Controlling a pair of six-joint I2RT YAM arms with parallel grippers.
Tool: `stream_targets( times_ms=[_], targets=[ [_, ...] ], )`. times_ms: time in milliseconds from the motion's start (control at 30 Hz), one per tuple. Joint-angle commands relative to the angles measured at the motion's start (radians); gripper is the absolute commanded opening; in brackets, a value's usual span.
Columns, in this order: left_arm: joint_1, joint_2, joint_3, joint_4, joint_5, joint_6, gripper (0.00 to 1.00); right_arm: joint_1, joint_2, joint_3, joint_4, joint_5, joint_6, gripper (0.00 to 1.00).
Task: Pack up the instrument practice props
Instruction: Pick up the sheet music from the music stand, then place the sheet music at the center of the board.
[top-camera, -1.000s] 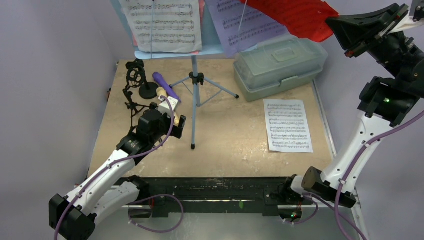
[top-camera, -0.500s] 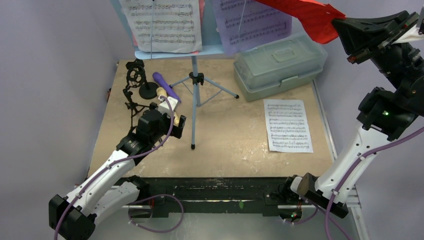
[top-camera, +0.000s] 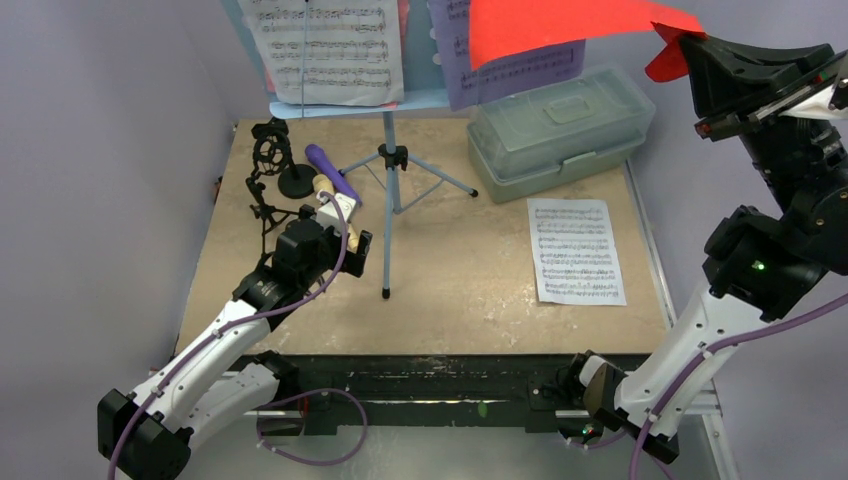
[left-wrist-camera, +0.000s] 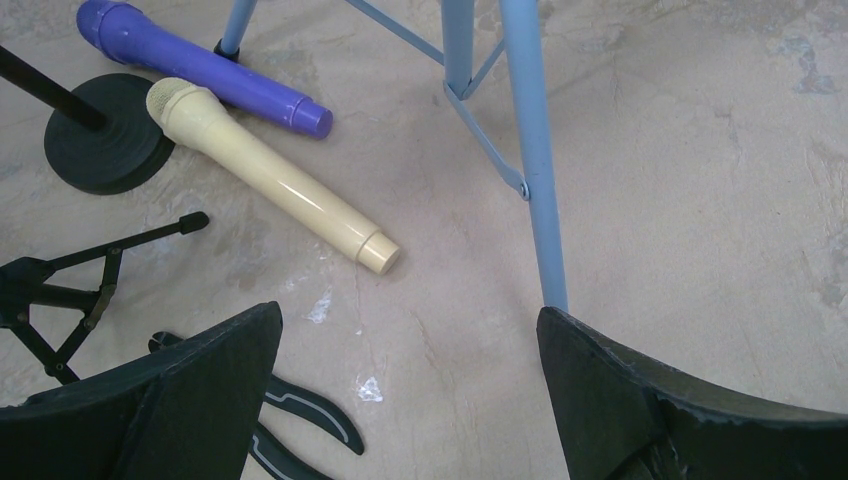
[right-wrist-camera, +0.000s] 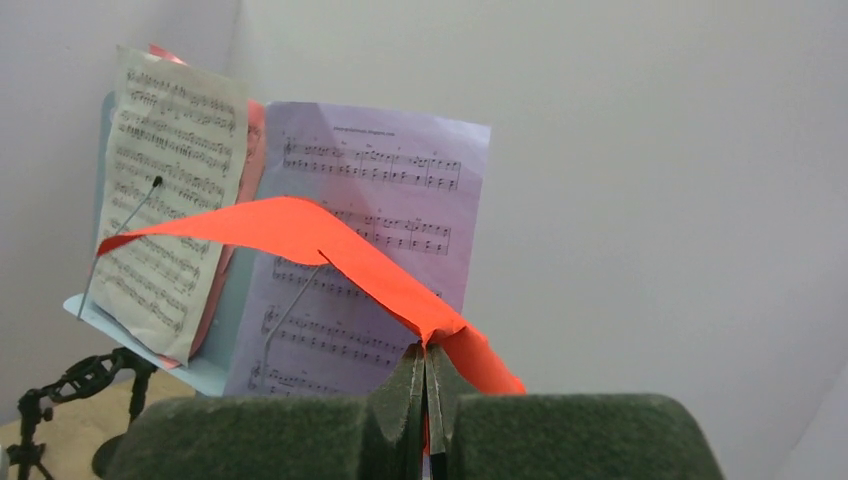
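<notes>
Top view: my right end effector (top-camera: 692, 48), raised at the far right, grips a red-orange sheet (top-camera: 560, 25) that overlaps the lavender page (top-camera: 515, 72) on the pale-blue music rack (top-camera: 390, 165), whose top is cut off. My left end effector (top-camera: 348, 240) sits low.

Left wrist: its fingers (left-wrist-camera: 190, 390) stand apart over the worktop (left-wrist-camera: 700, 180). The tan microphone (left-wrist-camera: 270, 185) and purple microphone (left-wrist-camera: 200, 65) lie perhaps touching.

Right wrist: the pads are clamped on the sheet's curled corner.

Left arm (top-camera: 215, 345) and right arm (top-camera: 700, 330) show white link shells, black joint housings, purple cables (top-camera: 345, 240) looped alongside, green light (top-camera: 758, 266) on the right elbow; left gripper (left-wrist-camera: 408, 315) fingers broad, black, curved; right gripper (right-wrist-camera: 427, 365) pads dark, felt-like.
</notes>
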Motion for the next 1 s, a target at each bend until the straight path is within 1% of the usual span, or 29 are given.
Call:
stream_targets(
  times_ms=[0,167,367,800,967],
  targets=[
    [0.005,-0.018,0.005,0.024,0.009,0.004,1.00,-0.005,-0.017,0.002,-0.030,0.086,-0.058,0.00],
    [0.006,-0.020,0.005,0.025,0.009,0.004,1.00,-0.005,-0.057,-0.018,-0.037,0.169,-0.099,0.00],
    [0.007,-0.023,0.005,0.025,0.009,0.005,1.00,-0.003,-0.141,-0.094,0.018,0.275,-0.136,0.00],
    [0.007,-0.027,0.005,0.023,0.007,0.004,1.00,-0.003,-0.171,-0.108,0.013,0.337,-0.181,0.00],
    [0.007,-0.028,0.005,0.023,0.007,0.004,1.00,-0.003,-0.183,-0.148,-0.030,0.365,-0.251,0.00]
  ],
)
